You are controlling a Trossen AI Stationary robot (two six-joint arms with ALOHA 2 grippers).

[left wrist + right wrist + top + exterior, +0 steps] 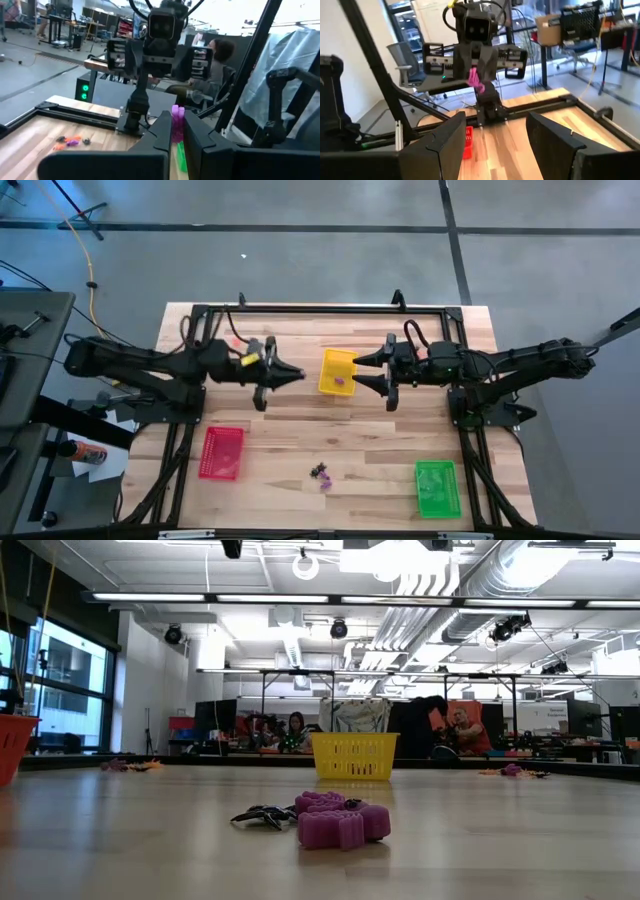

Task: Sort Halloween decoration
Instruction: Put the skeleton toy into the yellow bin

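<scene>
The yellow tray (337, 370) sits mid-table between both grippers. Just left of it, the left gripper (297, 374) is clamped on a purple trinket (178, 115), which sticks up between its fingers. Just right of the tray, the right gripper (362, 370) stands wide with nothing in it. One purple piece (340, 380) lies inside the tray. Well in front of the tray, a small pile of purple and black trinkets (321, 474) lies on the table (300, 430), between the red tray (221, 452) and green tray (437, 487).

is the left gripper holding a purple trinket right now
Yes, the left gripper is shut on a purple trinket that sticks up between its fingers in the left wrist view.
</scene>
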